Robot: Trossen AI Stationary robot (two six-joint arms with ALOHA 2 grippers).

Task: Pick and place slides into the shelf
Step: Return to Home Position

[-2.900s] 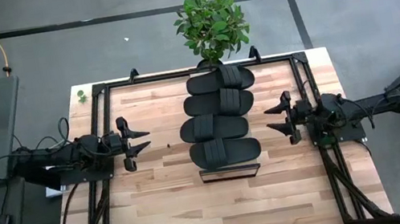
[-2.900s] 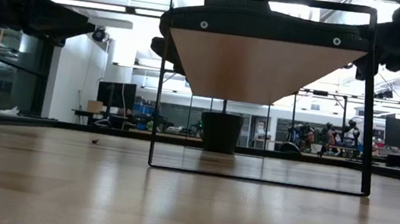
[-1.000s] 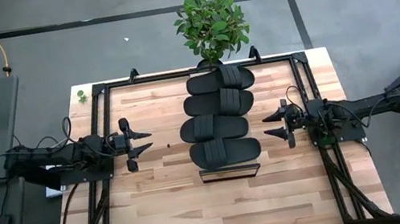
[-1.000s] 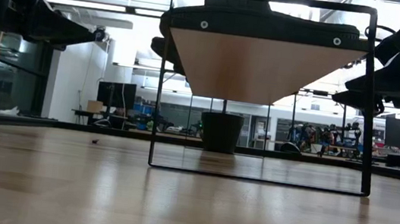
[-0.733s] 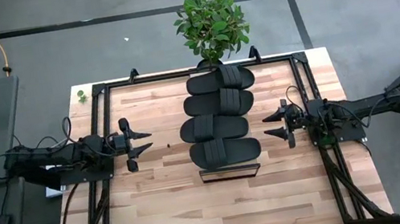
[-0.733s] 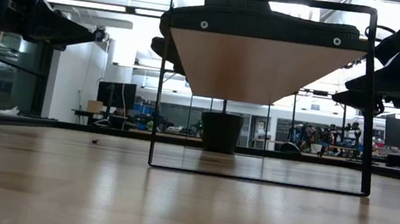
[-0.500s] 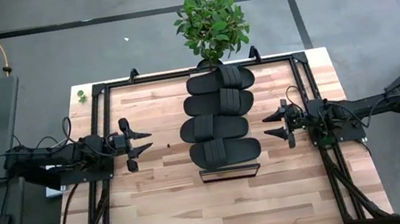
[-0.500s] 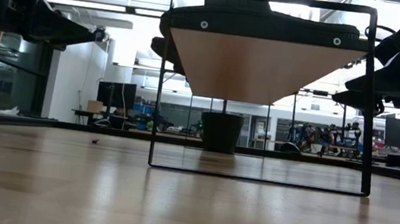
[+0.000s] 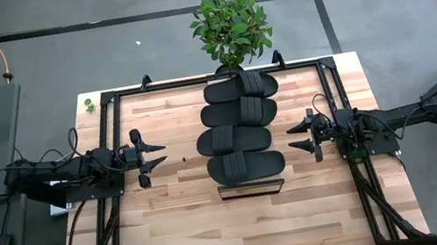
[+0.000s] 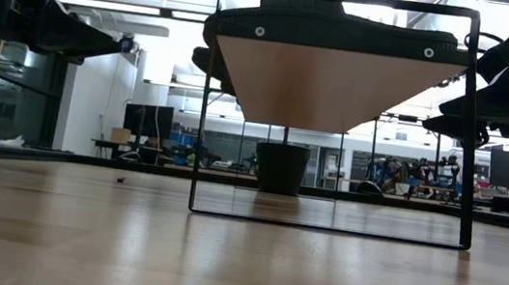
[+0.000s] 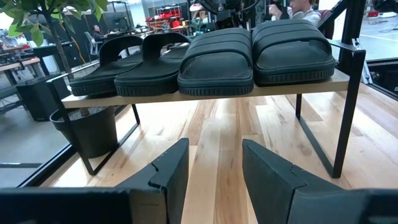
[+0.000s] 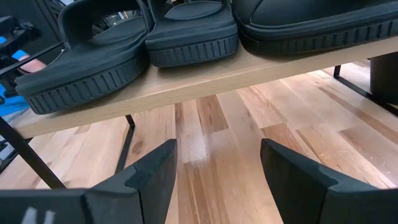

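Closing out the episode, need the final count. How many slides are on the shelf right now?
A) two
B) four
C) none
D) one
B: the high view shows four slides lined up in a row, and the left wrist view shows all four resting on the shelf.

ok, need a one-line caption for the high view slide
Four black slides sit on the shelf; left claw and right claw hang open on either side.
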